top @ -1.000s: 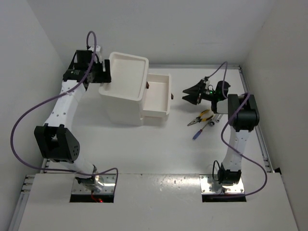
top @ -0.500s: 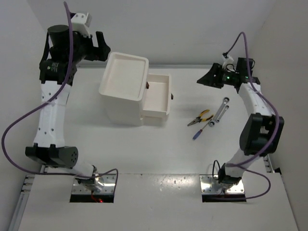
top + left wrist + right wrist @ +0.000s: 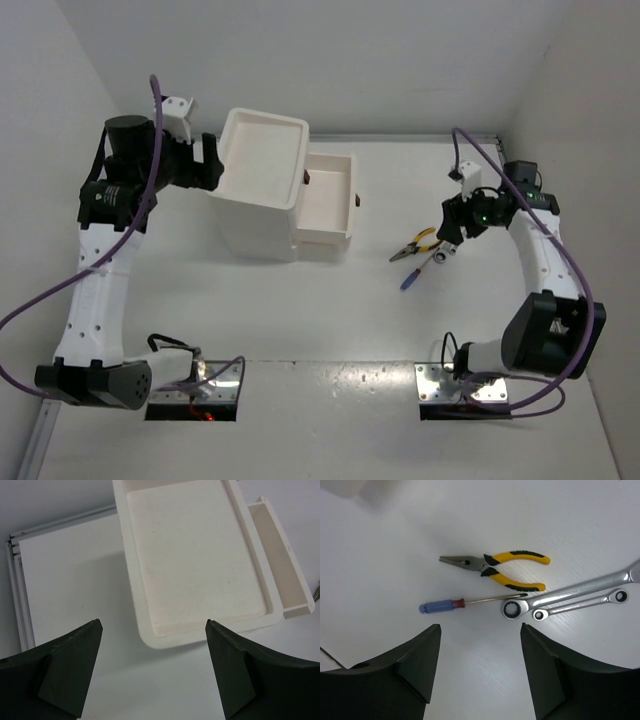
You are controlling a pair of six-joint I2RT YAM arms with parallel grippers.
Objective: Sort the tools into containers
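Observation:
The white drawer unit stands at the back left, with a drawer pulled out to its right. Yellow-handled pliers, a blue-handled screwdriver and two silver wrenches lie together right of it. My right gripper hovers open above the wrenches and hides most of them. The right wrist view shows the pliers, screwdriver and wrenches just ahead of the open gripper. My left gripper is open and empty at the unit's left side, over its tray top. No green-handled screwdriver is in view.
White walls close in the table on the left, back and right. A metal rail runs along the right edge, close to the right arm. The pulled-out drawer looks empty.
The left arm has risen at the unit's left side. The right arm swung from the back right to above the wrenches. The tools have not moved.

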